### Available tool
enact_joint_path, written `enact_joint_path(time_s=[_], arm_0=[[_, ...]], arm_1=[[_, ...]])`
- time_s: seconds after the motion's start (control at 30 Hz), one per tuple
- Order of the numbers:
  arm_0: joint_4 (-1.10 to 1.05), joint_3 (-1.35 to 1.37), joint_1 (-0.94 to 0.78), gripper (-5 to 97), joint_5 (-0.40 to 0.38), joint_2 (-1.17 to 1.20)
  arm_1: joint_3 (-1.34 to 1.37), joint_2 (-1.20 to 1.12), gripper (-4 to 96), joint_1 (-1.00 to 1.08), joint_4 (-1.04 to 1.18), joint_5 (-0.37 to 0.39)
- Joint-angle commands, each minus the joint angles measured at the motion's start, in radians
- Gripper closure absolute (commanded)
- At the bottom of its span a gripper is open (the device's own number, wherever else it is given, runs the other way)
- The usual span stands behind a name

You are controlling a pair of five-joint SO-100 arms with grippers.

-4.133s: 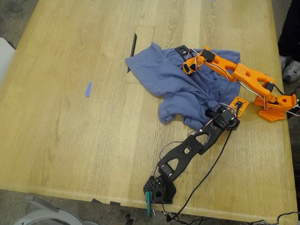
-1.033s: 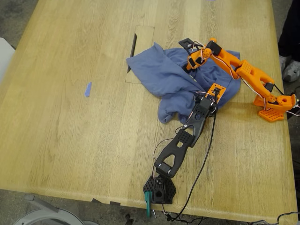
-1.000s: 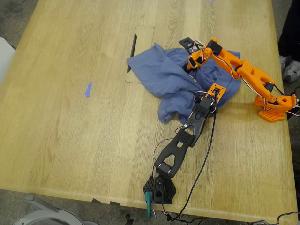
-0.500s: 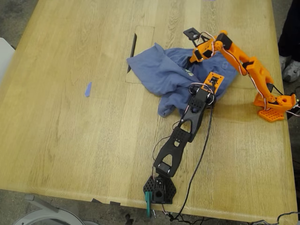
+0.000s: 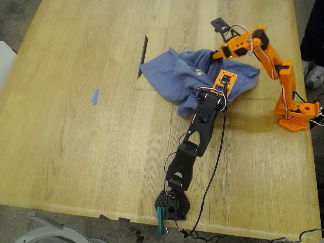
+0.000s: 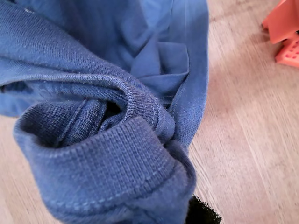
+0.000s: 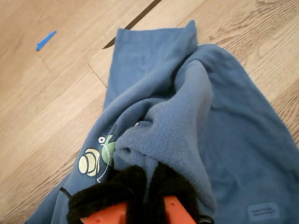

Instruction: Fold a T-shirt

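Slate-blue cotton, the crumpled short-sleeved T-shirt (image 5: 190,81) lay bunched on the pale wooden surface (image 5: 76,152), its long axis running from a flat corner by the surface's dark slot towards the orange arm's base at the exterior view's right. My first pincer (image 6: 196,215) had a thick ribbed hem bunched right against it, though I could not tell whether it was clamped. My second pincer (image 7: 140,186) was pinched on a fold beside the snail print, so both sat at the same end.
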Motion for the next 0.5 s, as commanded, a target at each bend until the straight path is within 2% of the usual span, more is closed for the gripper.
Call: enact_joint_path(time_s=[0.0,0.3,0.47], arm_0=[[0.057,0.006,0.011,92,-0.011,0.216],[0.057,-0.003,-0.017,92,0.020,0.334],[0.057,-0.109,-0.060,92,0.026,0.354]], arm_1=[[0.020,0.146,91.2,-0.008,-0.002,-0.009],[-0.063,0.218,91.0,-0.029,-0.015,-0.020],[-0.130,0.225,91.0,-0.018,-0.063,-0.021]])
